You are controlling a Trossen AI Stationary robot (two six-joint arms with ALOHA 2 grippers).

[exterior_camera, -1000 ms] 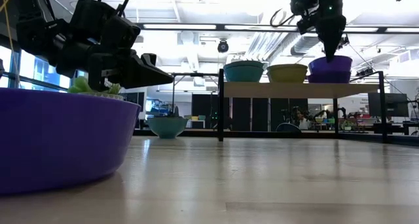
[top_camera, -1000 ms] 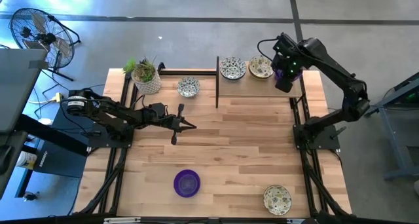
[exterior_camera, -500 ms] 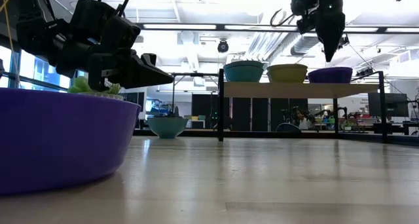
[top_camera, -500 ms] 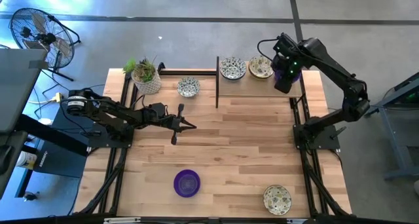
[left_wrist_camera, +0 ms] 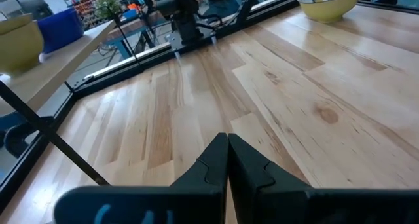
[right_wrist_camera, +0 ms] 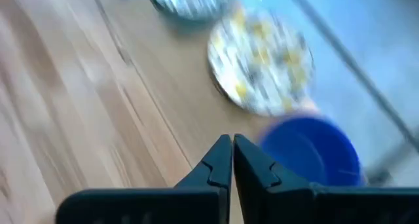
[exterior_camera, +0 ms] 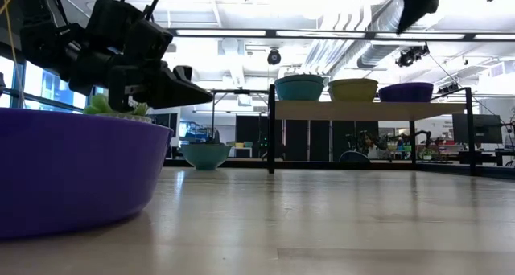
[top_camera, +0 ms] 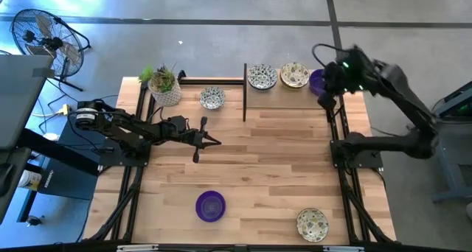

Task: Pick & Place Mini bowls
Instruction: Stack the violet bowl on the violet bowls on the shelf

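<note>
Surface [top_camera: 280, 156]: pale wood planks, framed by dark rails along the left, right and far edges. The middle is bare wood between the two arms.

Raised shelf [top_camera: 291, 90]: a wooden ledge at the far right of the surface, carried on thin dark posts. It holds three mini bowls in a row:
- blue-patterned bowl [top_camera: 262, 77], nearest the shelf's left post;
- yellow-patterned bowl [top_camera: 294, 75], just beside it;
- purple bowl on the shelf [top_camera: 318, 81], at the right end, close to the shelf's edge.

Other mini bowls on the surface:
- patterned bowl [top_camera: 212, 98], far side, just beside the potted plant [top_camera: 164, 85] at the far left corner;
- purple bowl [top_camera: 210, 205], near the front edge, left of centre;
- yellow-speckled bowl [top_camera: 312, 224], at the front right corner, close to the edge.

Left gripper [top_camera: 214, 141]: hangs over the left-centre of the surface, fingers [left_wrist_camera: 226, 160] pressed together, holding nothing.

Right gripper [top_camera: 324, 102]: raised above the right end of the shelf, just beside the purple bowl there; fingers [right_wrist_camera: 230, 160] closed and empty.
</note>
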